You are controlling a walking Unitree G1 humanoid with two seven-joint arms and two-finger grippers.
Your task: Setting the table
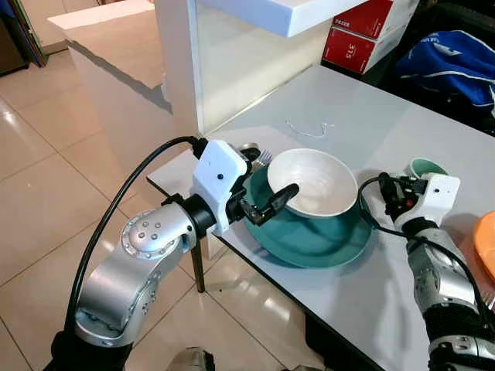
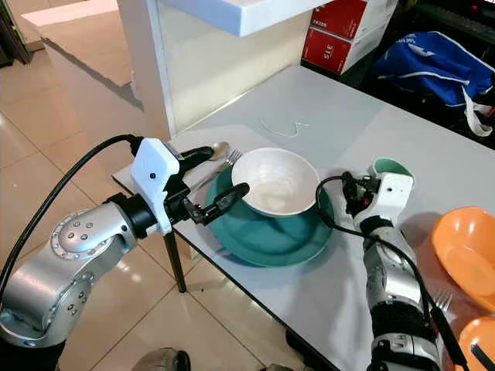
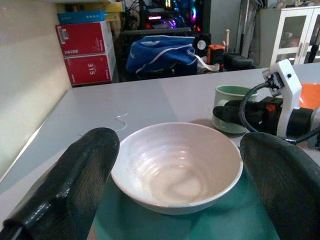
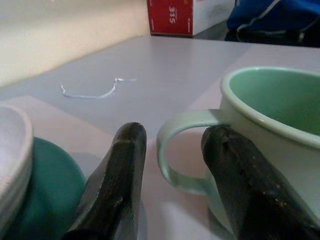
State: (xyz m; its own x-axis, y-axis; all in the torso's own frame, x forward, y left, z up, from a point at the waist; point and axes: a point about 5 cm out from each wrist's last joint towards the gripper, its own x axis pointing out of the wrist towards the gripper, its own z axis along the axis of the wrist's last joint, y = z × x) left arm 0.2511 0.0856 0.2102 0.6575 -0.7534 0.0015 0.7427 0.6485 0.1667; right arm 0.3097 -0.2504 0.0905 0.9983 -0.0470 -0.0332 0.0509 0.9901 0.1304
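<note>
Jaws of left gripper [image 3: 175, 175] spread wide, flanking white ceramic bowl [image 1: 312, 182] seated on round teal plate [image 1: 309, 232]. Right gripper [image 4: 175, 165] fingers straddle pale green mug [image 4: 270, 130] handle, not closed.

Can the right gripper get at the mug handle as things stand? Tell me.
Probably yes. The right gripper already has its fingers on either side of the handle of the green mug, jaws open, and only the handle sits between them. The white bowl and teal plate lie off to its side.
</note>
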